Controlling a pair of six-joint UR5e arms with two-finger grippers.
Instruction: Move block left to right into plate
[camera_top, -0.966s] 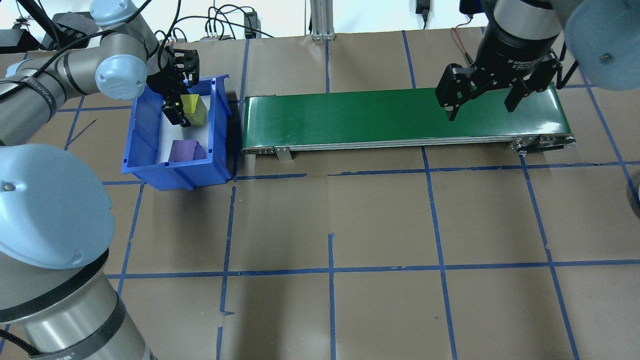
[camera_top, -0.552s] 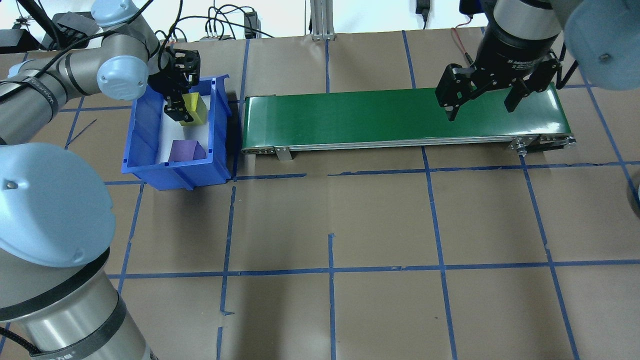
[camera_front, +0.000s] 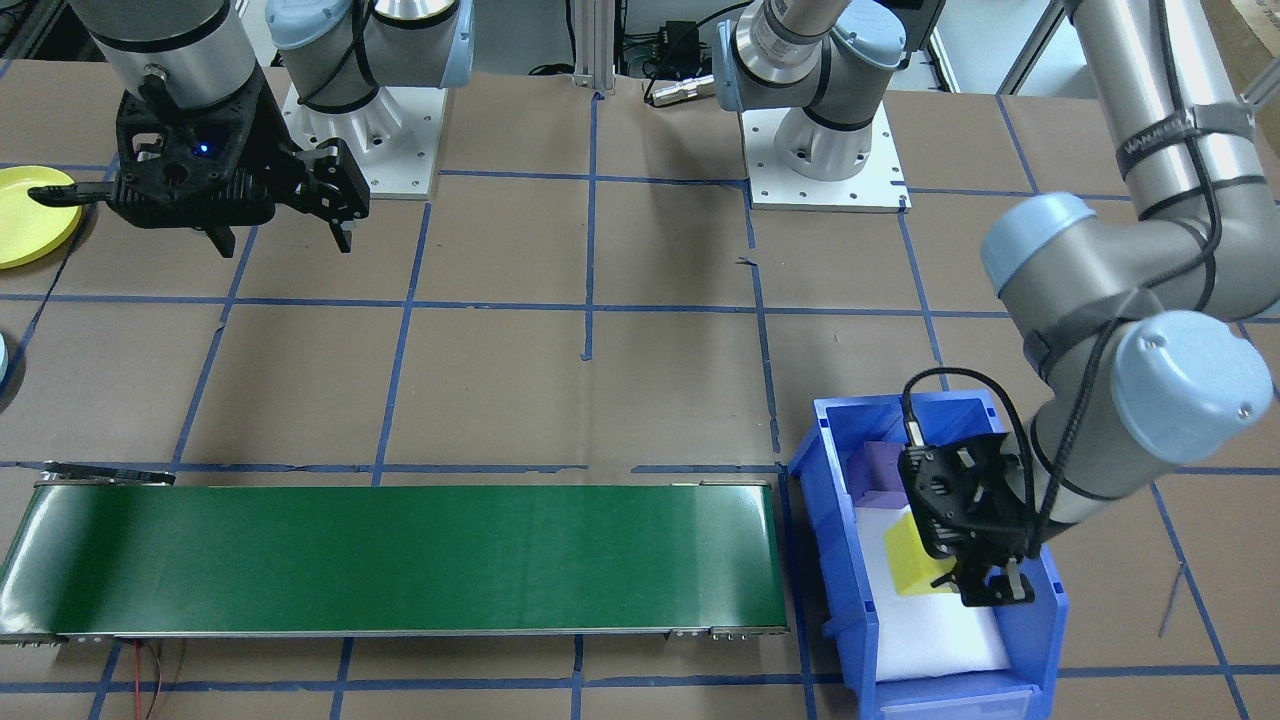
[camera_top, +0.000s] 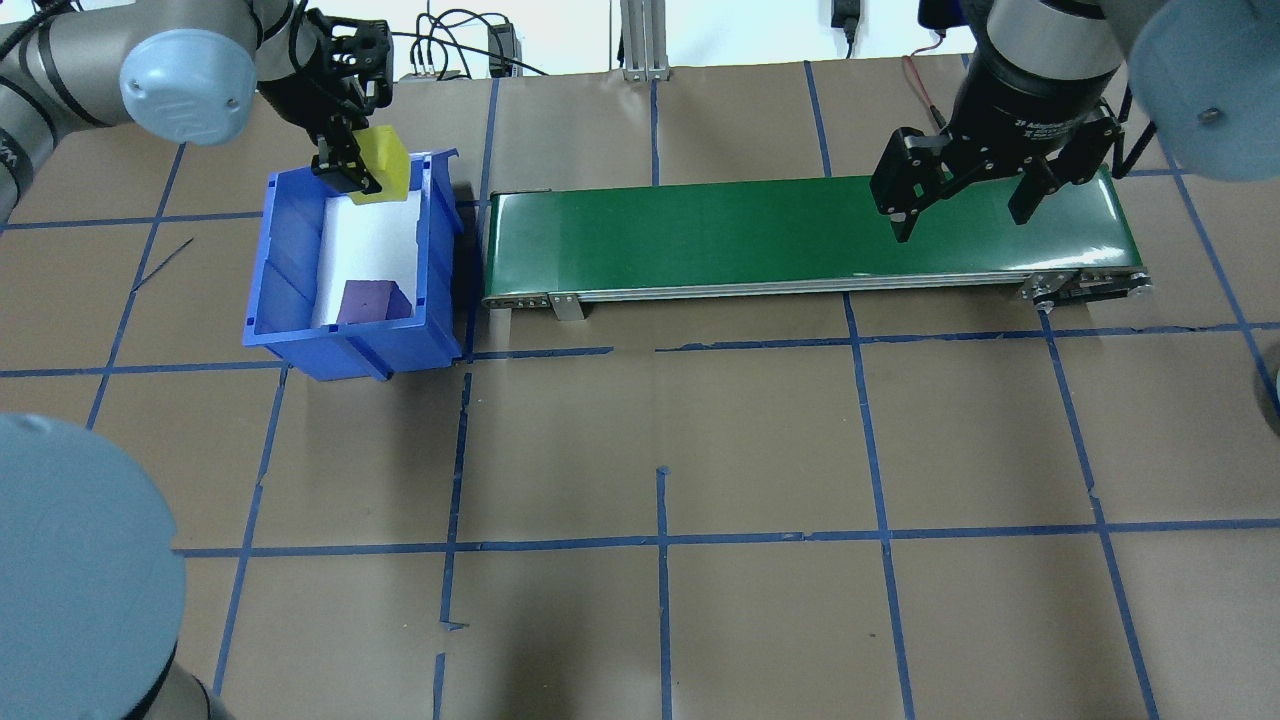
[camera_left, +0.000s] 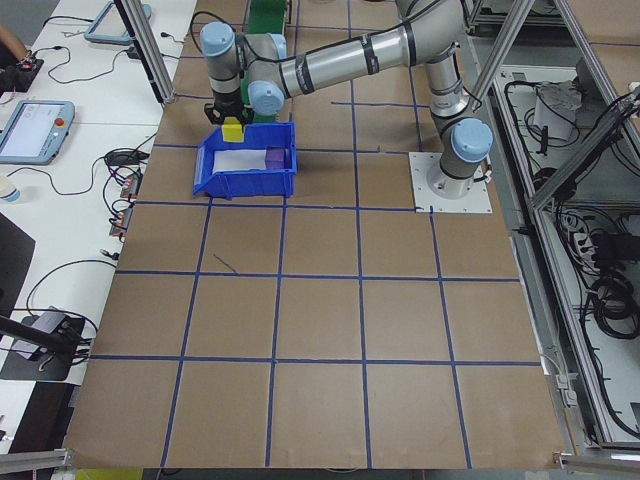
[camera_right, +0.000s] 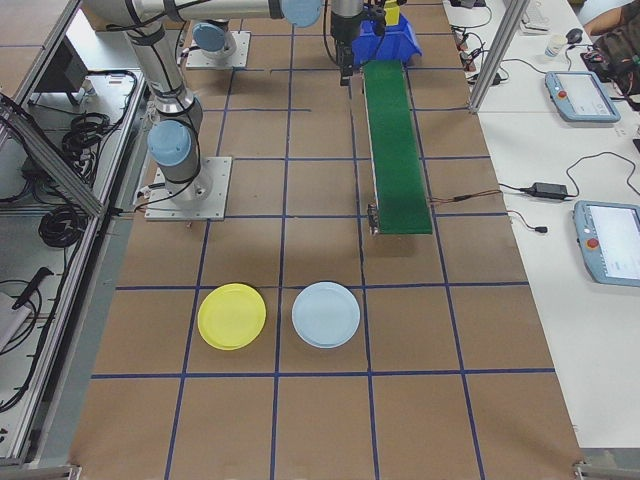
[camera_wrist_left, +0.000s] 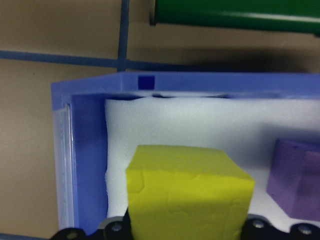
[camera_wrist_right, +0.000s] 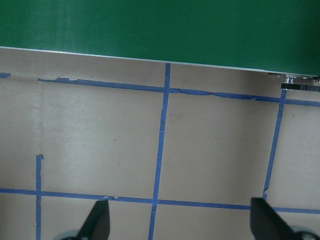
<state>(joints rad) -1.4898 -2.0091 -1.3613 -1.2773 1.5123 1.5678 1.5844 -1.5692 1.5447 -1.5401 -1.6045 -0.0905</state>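
My left gripper (camera_top: 368, 168) is shut on a yellow block (camera_top: 386, 164) and holds it above the far end of the blue bin (camera_top: 262, 270). The left wrist view shows the yellow block (camera_wrist_left: 187, 192) filling the space between the jaws, over the bin's white liner. A purple block (camera_top: 372, 300) lies in the bin's near end. My right gripper (camera_top: 965, 225) hangs open and empty above the table beside the green conveyor (camera_top: 780, 235). A yellow plate (camera_right: 232, 316) and a light blue plate (camera_right: 326, 314) lie on the table past the conveyor's right end.
The conveyor (camera_front: 400, 555) runs from beside the bin (camera_front: 830, 560) toward the right arm. In the right wrist view the open fingers (camera_wrist_right: 97, 220) frame brown paper with blue tape lines. Operator tables with tablets and cables flank the far side.
My left gripper has risen with the yellow block from the bin's floor to above its rim. The right arm has not moved.
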